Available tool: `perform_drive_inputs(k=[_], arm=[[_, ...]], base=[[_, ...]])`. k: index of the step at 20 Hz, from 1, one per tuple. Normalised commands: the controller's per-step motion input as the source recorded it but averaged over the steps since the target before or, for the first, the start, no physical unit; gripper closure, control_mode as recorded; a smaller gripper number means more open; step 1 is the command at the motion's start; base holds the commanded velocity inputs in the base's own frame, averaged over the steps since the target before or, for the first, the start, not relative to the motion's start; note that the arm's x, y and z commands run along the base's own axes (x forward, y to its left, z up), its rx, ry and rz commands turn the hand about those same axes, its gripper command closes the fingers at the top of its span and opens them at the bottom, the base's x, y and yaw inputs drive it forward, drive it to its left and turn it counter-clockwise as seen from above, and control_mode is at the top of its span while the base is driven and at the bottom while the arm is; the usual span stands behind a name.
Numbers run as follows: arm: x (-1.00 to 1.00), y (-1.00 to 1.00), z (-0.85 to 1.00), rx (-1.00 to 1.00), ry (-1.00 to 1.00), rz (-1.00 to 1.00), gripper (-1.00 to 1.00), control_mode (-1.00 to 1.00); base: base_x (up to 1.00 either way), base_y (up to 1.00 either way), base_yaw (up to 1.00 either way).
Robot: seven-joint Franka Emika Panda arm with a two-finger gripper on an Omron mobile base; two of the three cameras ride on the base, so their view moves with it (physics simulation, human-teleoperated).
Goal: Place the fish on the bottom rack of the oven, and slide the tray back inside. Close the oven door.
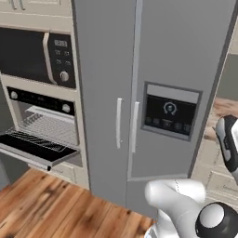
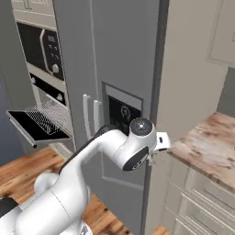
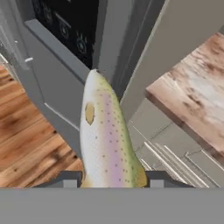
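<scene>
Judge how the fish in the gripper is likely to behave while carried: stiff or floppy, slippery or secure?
The fish sticks straight out from the gripper without drooping, so it probably behaves stiffly. Its smooth, tapering body looks apt to slip. Held at one end only, it may pivot as the arm swings toward the oven.

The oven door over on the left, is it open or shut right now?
Open. The oven door lies folded down flat, and the bottom rack is pulled out over it, leaving the cavity exposed.
</scene>
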Motion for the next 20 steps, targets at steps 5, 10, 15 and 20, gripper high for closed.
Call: perform_drive_inputs(k=[5, 10, 15, 20], arm=[[0.0, 0.0, 0.0, 0.0, 0.0, 0.0, 1.0, 1.0], [0.0, 0.0, 0.0, 0.0, 0.0, 0.0, 1.0, 1.0], [0.0, 0.0, 0.0, 0.0, 0.0, 0.0, 1.0, 1.0], [0.0, 0.0, 0.0, 0.0, 0.0, 0.0, 1.0, 1.0]], base=[[0.0, 0.99, 0.19], [0.0, 0.9, 0.24], [0.17, 0.54, 0.25], [0.29, 0.01, 0.21]])
